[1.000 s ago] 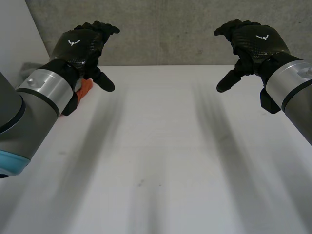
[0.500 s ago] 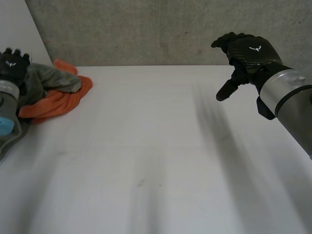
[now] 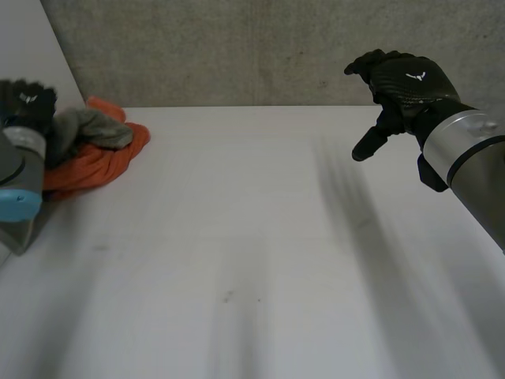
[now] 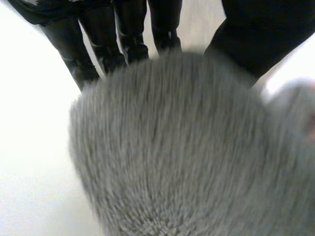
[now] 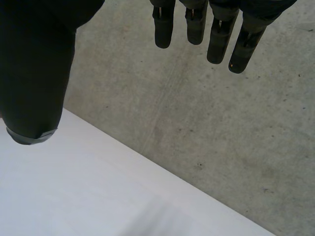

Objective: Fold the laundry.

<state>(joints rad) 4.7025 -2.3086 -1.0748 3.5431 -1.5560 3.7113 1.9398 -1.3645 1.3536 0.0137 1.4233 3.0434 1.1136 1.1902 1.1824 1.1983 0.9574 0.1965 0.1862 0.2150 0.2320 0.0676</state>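
A small pile of laundry lies at the table's far left corner: a fuzzy grey cloth [image 3: 93,126] on top of an orange cloth [image 3: 101,162]. My left hand [image 3: 28,101] is in the air at the pile's left side. In the left wrist view its fingers [image 4: 129,30] and thumb reach around the grey cloth [image 4: 182,147] and pinch it between them. My right hand [image 3: 406,83] hangs in the air over the table's far right, open, its thumb [image 5: 34,64] and straight fingers [image 5: 221,29] holding nothing.
The white table [image 3: 252,237] spreads wide between the two arms. A grey concrete wall [image 3: 260,47] stands right behind its far edge. A white panel [image 3: 31,47] rises beside the pile at the left.
My left arm swung from above the table's back left out to the pile, and its hand closed on the grey cloth. My right hand barely moved.
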